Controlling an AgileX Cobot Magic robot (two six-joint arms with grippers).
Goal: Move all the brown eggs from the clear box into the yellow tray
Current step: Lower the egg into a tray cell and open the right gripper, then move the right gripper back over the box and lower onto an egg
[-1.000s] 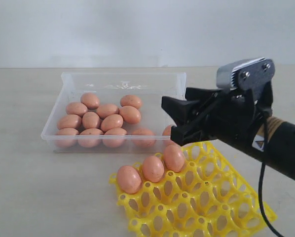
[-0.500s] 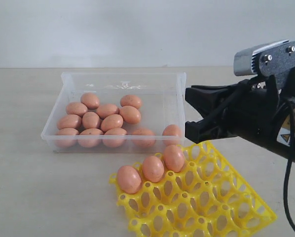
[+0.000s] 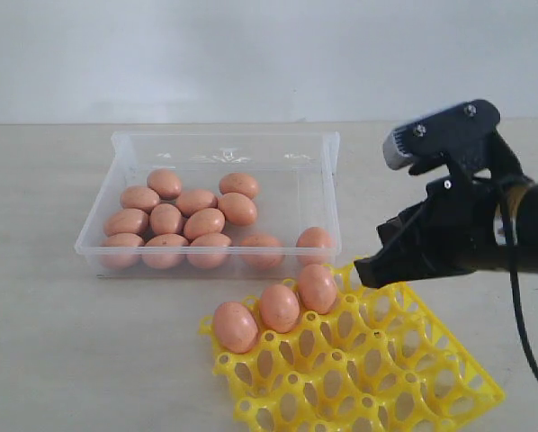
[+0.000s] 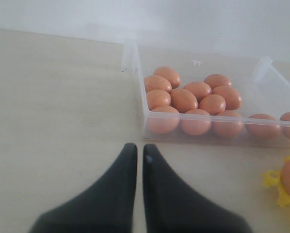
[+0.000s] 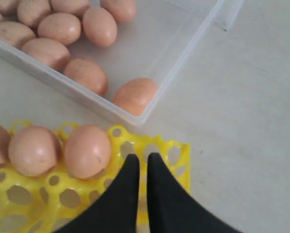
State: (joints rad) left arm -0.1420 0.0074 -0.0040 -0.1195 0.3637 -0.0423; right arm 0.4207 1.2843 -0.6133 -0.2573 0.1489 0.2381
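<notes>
The clear box (image 3: 327, 180) rests on the table (image 3: 53, 342) toward the surface's far edge. The yellow tray (image 3: 404, 360) lies toward the near edge, turned at an angle, with one corner just beside the box's near wall.

Brown eggs (image 3: 195, 201):
- Thirteen can be counted in the box. Most are grouped toward its left end in the exterior view and along its near wall.
- One egg (image 3: 315, 243) lies alone in the box's near right corner.
- Three eggs (image 3: 279, 308) sit in adjacent cups along the tray edge that faces the box, touching one another.

Right gripper (image 3: 368, 274): hangs above the tray corner closest to the box, beside the third tray egg and apart from it. In the right wrist view the fingers (image 5: 128, 194) are pressed together with only a thin seam between them. Nothing is between them.

Left gripper (image 4: 137, 148): visible only in the left wrist view, over bare table outside the box's near left corner. Its fingers are also closed together and empty.
</notes>
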